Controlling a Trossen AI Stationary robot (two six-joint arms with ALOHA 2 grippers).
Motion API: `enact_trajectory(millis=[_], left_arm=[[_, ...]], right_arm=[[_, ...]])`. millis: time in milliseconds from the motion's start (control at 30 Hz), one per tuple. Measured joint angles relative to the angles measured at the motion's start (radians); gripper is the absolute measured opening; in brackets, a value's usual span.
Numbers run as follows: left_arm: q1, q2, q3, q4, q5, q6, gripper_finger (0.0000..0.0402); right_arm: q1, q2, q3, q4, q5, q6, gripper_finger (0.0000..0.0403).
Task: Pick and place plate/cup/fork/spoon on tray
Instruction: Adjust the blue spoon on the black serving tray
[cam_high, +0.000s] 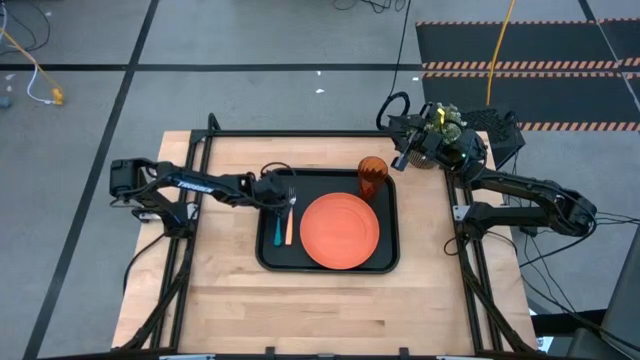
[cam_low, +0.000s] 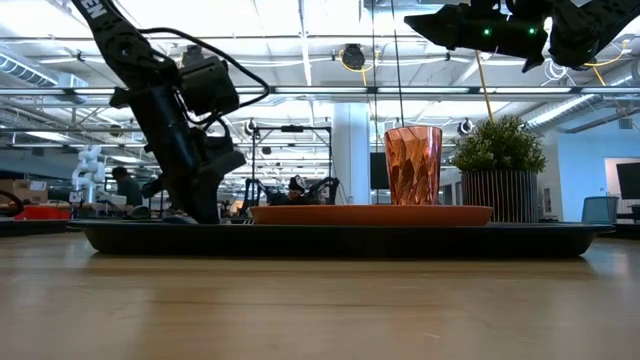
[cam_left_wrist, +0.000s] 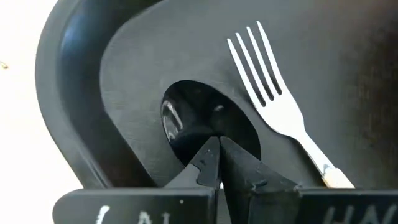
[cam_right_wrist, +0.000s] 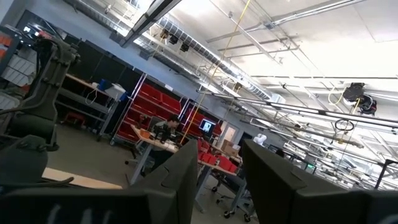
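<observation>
The black tray (cam_high: 262, 258) lies mid-table. On it rest the orange plate (cam_high: 340, 230) and, at its far right corner, the ribbed amber cup (cam_high: 372, 176), standing upright. By the tray's left rim lie the tan-handled fork (cam_high: 289, 215) and the blue-handled spoon (cam_high: 277, 230), side by side. My left gripper (cam_left_wrist: 217, 149) reaches down onto the spoon's bowl end, with its fingertips together. My right gripper (cam_right_wrist: 221, 168) is raised beyond the tray's far right corner, pointing upward into the room, open and empty. My left gripper has its fingertips (cam_left_wrist: 208, 158) together at the near end of the spoon's bowl (cam_left_wrist: 186, 121), where the neck starts; the fingers themselves hide the neck. They slant down from the table's left. The bowl lies on the tray floor beside the fork's tines (cam_left_wrist: 255, 62).
A potted green plant (cam_low: 500, 170) stands at the table's far right, beside my right arm (cam_high: 520, 195). Bare wooden tabletop (cam_high: 330, 310) stretches in front of the tray and to its left and right. The tray's rim (cam_left_wrist: 56, 93) curves close to my left gripper.
</observation>
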Motion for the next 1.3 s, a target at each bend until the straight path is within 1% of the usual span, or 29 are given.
enact_trajectory(millis=[200, 467, 667, 900, 1133, 1300], left_arm=[[-0.006, 0.0, 0.0, 0.011, 0.001, 0.003, 0.0004], [-0.005, 0.0, 0.0, 0.021, 0.0, 0.004, 0.0018], [-0.003, 0.0, 0.0, 0.01, -0.008, 0.002, 0.0004], [-0.002, 0.0, 0.0, -0.012, -0.019, -0.016, 0.0017], [-0.003, 0.0, 0.0, -0.005, -0.021, -0.019, 0.0004], [-0.003, 0.0, 0.0, 0.0, -0.022, -0.019, 0.0018]], right_arm=[[0.0, 0.0, 0.0, 0.0, 0.0, 0.0, 0.0118], [0.0, 0.0, 0.0, 0.0, 0.0, 0.0, 0.0118], [0.0, 0.0, 0.0, 0.0, 0.0, 0.0, 0.0118], [0.0, 0.0, 0.0, 0.0, 0.0, 0.0, 0.0118], [0.0, 0.0, 0.0, -0.001, 0.0, 0.0, 0.0118], [0.0, 0.0, 0.0, -0.001, 0.0, 0.0, 0.0118]])
